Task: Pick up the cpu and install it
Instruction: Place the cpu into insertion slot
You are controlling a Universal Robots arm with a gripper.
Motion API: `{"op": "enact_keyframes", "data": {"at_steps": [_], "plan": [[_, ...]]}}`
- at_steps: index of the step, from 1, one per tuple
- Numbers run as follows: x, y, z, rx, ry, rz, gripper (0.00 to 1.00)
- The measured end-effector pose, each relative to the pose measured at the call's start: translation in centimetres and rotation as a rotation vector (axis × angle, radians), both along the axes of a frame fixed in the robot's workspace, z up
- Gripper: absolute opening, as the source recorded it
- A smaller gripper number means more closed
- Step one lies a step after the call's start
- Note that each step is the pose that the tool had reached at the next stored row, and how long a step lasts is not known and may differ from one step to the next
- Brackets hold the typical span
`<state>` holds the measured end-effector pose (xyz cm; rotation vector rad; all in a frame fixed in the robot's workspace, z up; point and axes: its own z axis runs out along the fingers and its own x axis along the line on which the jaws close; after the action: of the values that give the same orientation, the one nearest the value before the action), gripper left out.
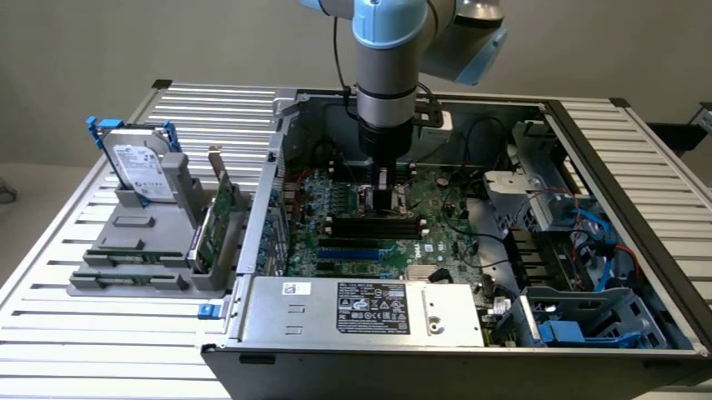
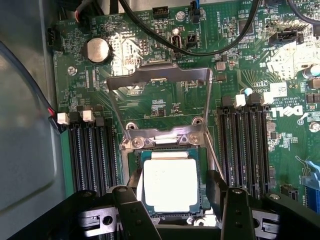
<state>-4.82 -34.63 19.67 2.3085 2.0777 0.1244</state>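
Chip position: the small flat square cpu (image 2: 170, 182), pale silver on top with a thin green rim, lies at the open socket of the green motherboard (image 2: 75, 55). The black two-finger gripper (image 2: 175, 186) is open, with its fingers on either side of the chip, and the grey steel load plate (image 2: 159, 77) is hinged clear. In the exterior view the gripper stands at 12 o'clock from the silver power supply box (image 1: 289, 317). The finger bodies hide the chip's near corners, so full seating cannot be confirmed.

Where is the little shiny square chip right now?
In the wrist view, the cpu lies in the middle of the green motherboard, next to the lifted metal cover, with black memory slots on either side.
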Motion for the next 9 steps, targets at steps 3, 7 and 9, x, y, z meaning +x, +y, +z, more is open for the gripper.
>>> {"op": "enact_keyframes", "data": {"at_steps": [3,7,9], "plan": [[0.0,0.01,0.0,-0.0024,0.0043,0.0,0.63],[0.0,0.04,0.0,-0.0052,0.0073,0.0,0.63],[0.0,0.09,0.0,-0.006,0.0077,0.0,0.63]]}}
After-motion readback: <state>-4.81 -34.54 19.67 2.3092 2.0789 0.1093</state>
